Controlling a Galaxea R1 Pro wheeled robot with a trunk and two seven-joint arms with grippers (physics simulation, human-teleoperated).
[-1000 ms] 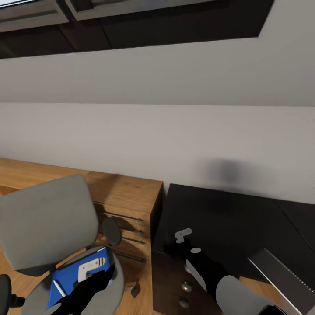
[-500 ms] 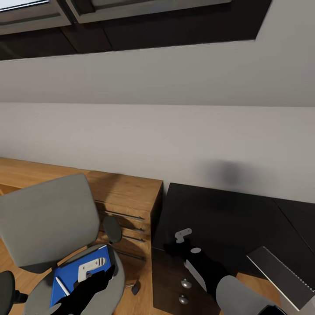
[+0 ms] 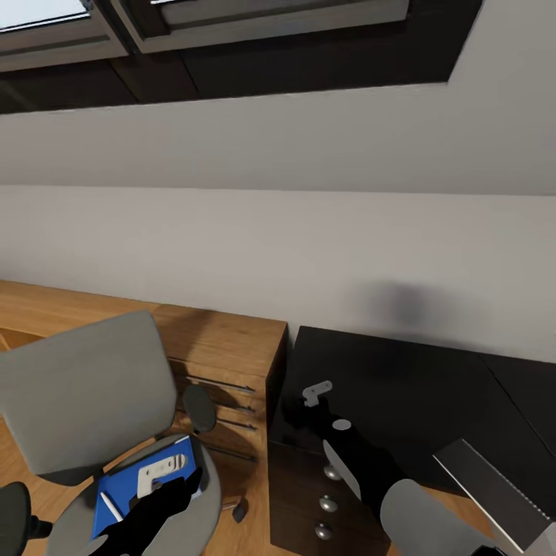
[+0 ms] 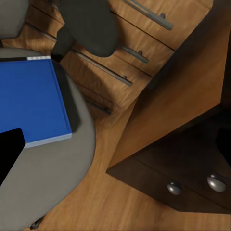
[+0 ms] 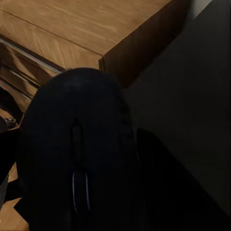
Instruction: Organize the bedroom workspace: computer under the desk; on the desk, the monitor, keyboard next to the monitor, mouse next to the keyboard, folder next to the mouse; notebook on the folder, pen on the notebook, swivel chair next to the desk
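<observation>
The grey swivel chair [image 3: 85, 394] stands at the lower left, with the blue folder [image 3: 127, 486] flat on its seat and the thin white pen [image 3: 110, 506] lying on the folder. My left gripper [image 3: 189, 480] hovers over the folder's [image 4: 29, 101] edge; two black fingers show, with nothing held. My right gripper [image 3: 297, 417] is over the left end of the black desk [image 3: 401, 378], shut on the black mouse [image 5: 77, 159] just above the desktop. The black-and-white computer stands at the desk's near right. The monitor and notebook are out of view.
A light wooden drawer unit [image 3: 224, 347] with bar handles stands between the chair and the desk. The desk's drawers with round silver knobs [image 3: 330, 503] face me. A grey wall runs behind, with dark window frames [image 3: 255, 31] above.
My right gripper has moved a little farther over the desk with the mouse. The camera has tilted slightly. The left gripper, chair and folder have stayed put.
</observation>
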